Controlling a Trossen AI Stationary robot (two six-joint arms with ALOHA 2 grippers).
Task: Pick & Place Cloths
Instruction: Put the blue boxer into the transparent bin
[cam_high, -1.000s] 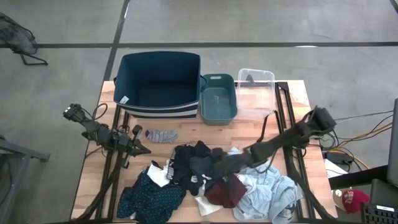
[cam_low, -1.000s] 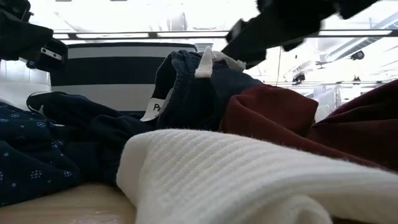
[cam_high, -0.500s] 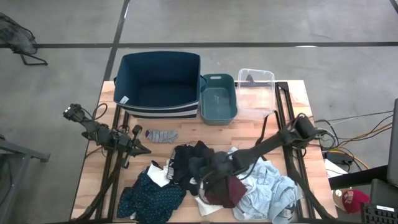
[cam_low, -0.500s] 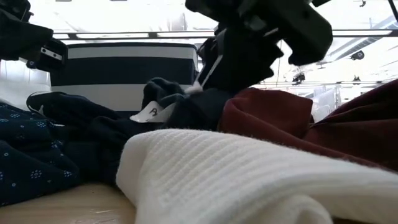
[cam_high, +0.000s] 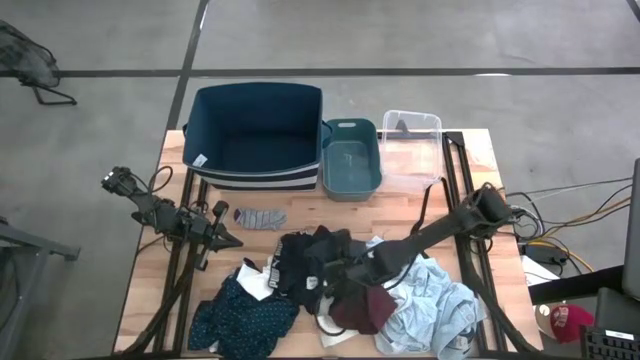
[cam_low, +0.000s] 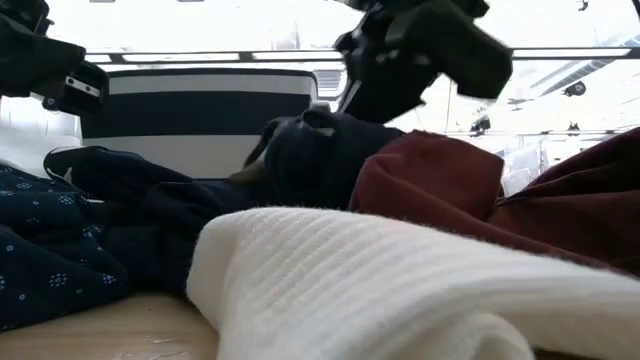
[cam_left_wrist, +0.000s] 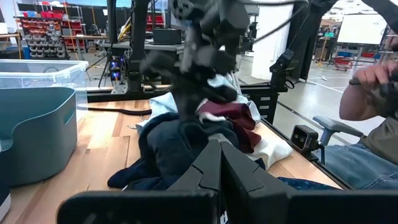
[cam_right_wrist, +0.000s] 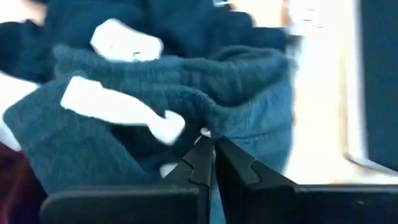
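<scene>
Now, pile: the cloths lie heaped on the table's (cam_high: 150, 290) near half, a black piece (cam_high: 318, 262) at the middle.
Black piece: bunched, pinched at its top fold by the right gripper (cam_high: 333, 272); in the right wrist view the fingers meet on dark knit with a white drawstring (cam_right_wrist: 118, 106).
Neighbours: maroon piece (cam_high: 362, 308) just beside it, light blue shirt (cam_high: 432, 308) past that toward the right edge, dotted piece (cam_high: 242, 312) toward the left, white piece (cam_low: 400, 290) nearest the low camera.
Sock: grey sock (cam_high: 260, 217) lies alone, apart from the pile, toward the bins.
Left gripper: left gripper (cam_high: 228, 240) closed on nothing, hovering near the sock.
Bins: navy bin (cam_high: 253, 135), teal bin (cam_high: 350, 158) and clear bin (cam_high: 410, 150) stand in a row along the far edge.
Room: a person's hand (cam_left_wrist: 373, 78) shows beyond the table.
</scene>
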